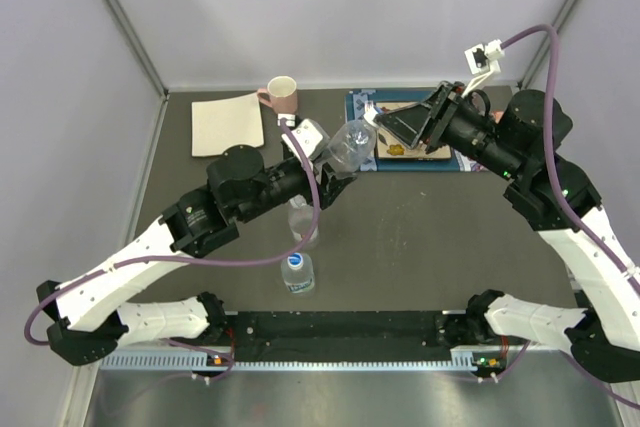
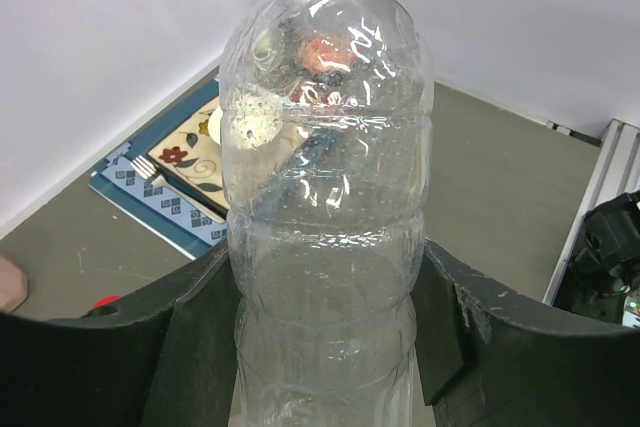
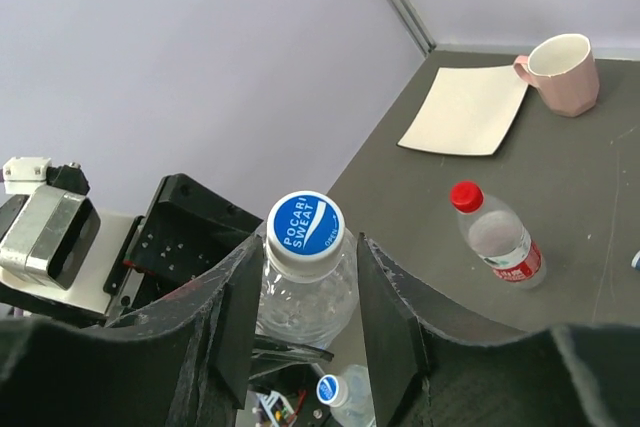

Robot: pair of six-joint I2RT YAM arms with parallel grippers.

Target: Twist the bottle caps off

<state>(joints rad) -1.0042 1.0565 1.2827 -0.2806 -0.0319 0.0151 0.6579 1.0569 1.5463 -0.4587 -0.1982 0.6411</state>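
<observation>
Nearest the arm bases: small clear ribbed plastic bottle (image 1: 297,275), upright on the dark table (image 1: 420,237), its blue-and-white screw cap (image 3: 328,388) on.

Just behind it: clear plastic bottle with a red-and-white label (image 3: 505,252), standing as far as I can tell, round red plastic cap (image 3: 463,195) on.

Mid-table, lifted off the surface: third clear ribbed bottle (image 2: 325,197), tilted neck-first toward the right arm, with its round blue cap with white lettering (image 3: 305,224) seated on the neck.

Farther back: blue-bordered patterned tray (image 1: 405,163), cream square sheet (image 1: 228,124), and pink ceramic mug (image 1: 283,95) by the back wall.

Progress, as I judge it: three caps seen, all on their bottles, and no loose cap anywhere in view. A fourth bottle is not found in any view. This looks like the start of the first unscrewing, so the whole job remains.

Hands: the left gripper (image 2: 322,252) is clamped on the third clear ribbed bottle, a finger pressed against each side of its body. The right gripper (image 3: 308,247) is set narrow, fingers close on either side of the blue lettered cap. Cannot tell whether they grip it; a thin gap seems to show on one side.
</observation>
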